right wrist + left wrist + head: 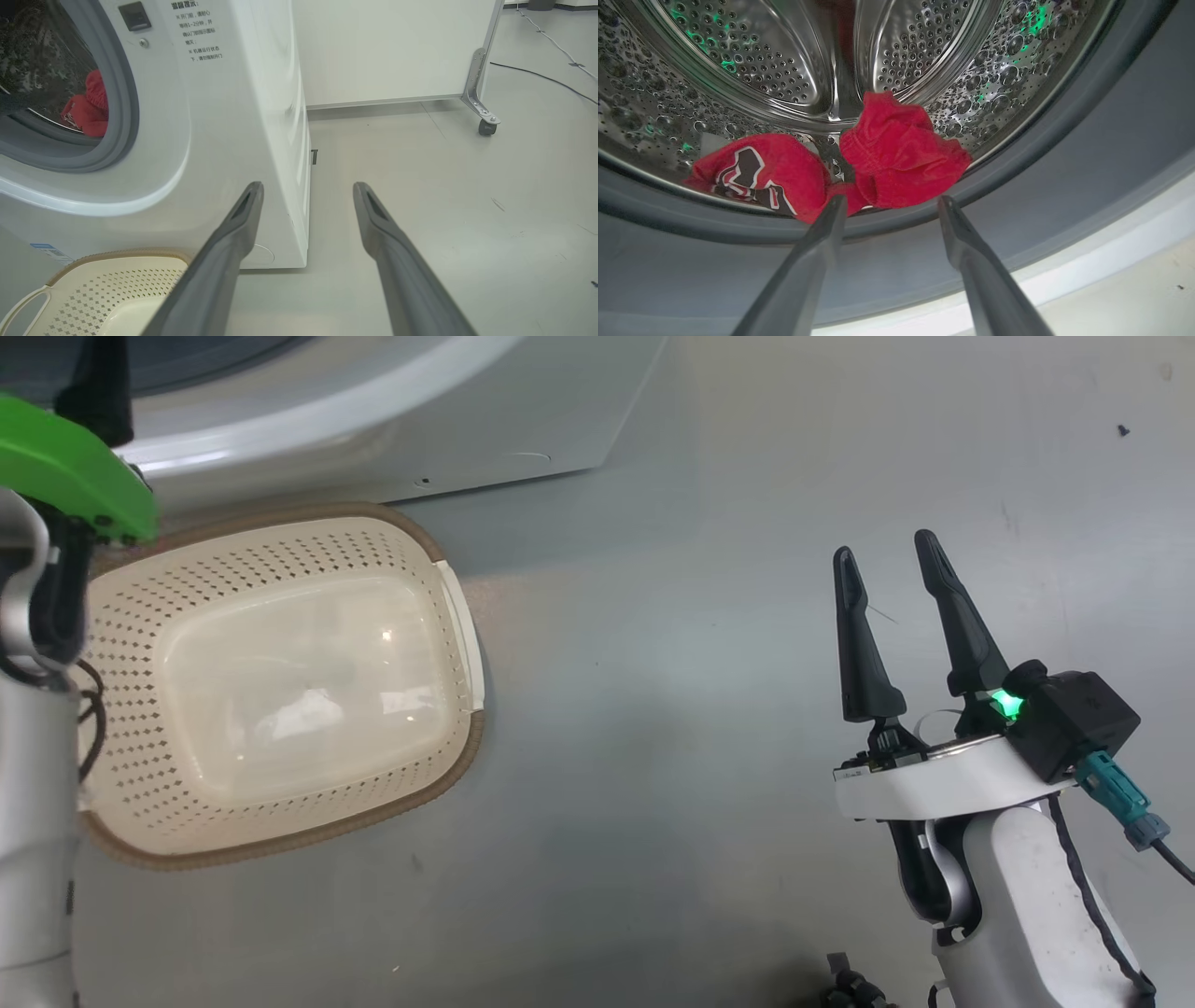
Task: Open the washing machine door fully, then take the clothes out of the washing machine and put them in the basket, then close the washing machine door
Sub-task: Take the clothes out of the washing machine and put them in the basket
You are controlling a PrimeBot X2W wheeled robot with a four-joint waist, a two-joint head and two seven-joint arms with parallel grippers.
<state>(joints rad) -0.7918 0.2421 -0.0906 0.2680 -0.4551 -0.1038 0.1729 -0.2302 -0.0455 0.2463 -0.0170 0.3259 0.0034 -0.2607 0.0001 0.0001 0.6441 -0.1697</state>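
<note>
The washing machine (219, 140) stands with its mouth uncovered; the door is out of view. Red clothes (896, 154) lie at the front of the steel drum (784, 70), behind the grey gasket (1064, 154). One piece, a jersey with dark numerals (756, 172), lies to the left. My left gripper (889, 203) is open at the drum's mouth, its tips just short of the red cloth. The clothes (88, 112) also show in the right wrist view. The cream basket (448, 607) sits on the floor below the washer, with nothing in it. My right gripper (887, 555) hangs open over bare floor.
A white panel on castors (486, 126) stands behind the washer to the right, with a cable (542, 77) on the floor beyond it. Grey floor (672, 709) spreads between the basket and my right arm. My left arm's green cover (65, 467) rises at the left edge.
</note>
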